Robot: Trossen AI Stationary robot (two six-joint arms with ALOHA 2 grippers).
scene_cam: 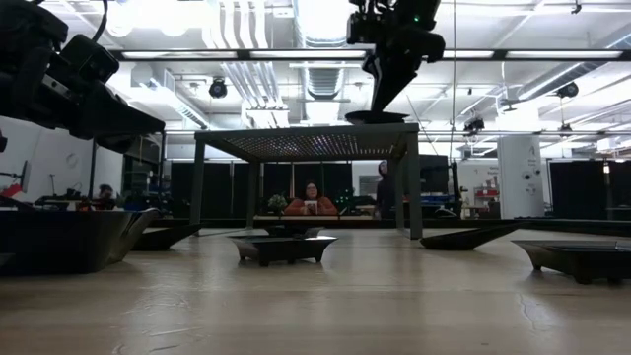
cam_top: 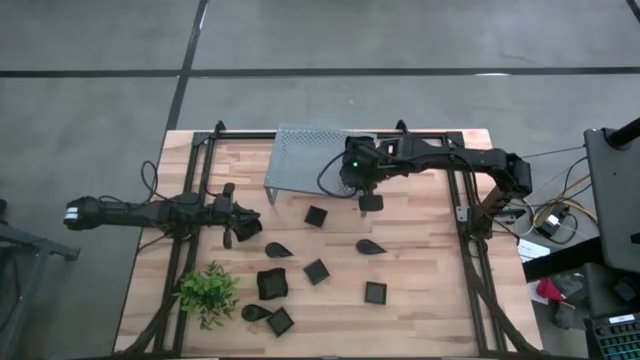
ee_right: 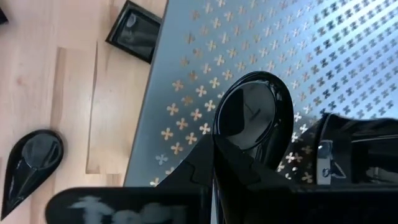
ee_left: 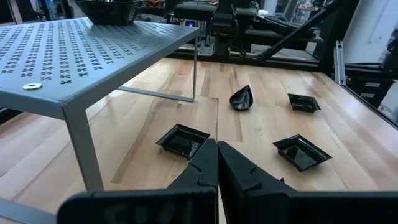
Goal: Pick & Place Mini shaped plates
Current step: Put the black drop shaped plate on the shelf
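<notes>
The right gripper (ee_right: 214, 146) is clamped on the rim of a small glossy black teardrop plate (ee_right: 249, 112), holding it over the grey perforated rack (cam_top: 300, 160) near the upper middle of the high view. In the right wrist view the plate sits just beyond the fingertips, its shiny hollow facing the camera against the rack's cross-shaped holes. In the low view the plate hangs just above the rack's top, at the upper middle of the frame; whether it touches the metal cannot be told. The left wrist view shows one dark dish (ee_left: 109, 9) already standing on the rack's top, at the upper left of that frame.

The left gripper (cam_top: 232, 222) is pressed together on nothing, hovering at the left middle of the high view, beside the rack's front corner.

The other plates lie on the wooden table (cam_top: 420, 280) below the rack: a square one (cam_top: 316, 215) closest to it, teardrops (cam_top: 277, 249) and (cam_top: 368, 246) further down, more squares (cam_top: 316, 271) and (cam_top: 375, 292), a larger dish (cam_top: 271, 284). All are black and shallow. A small green plant (cam_top: 208, 291) stands at the lower left.
</notes>
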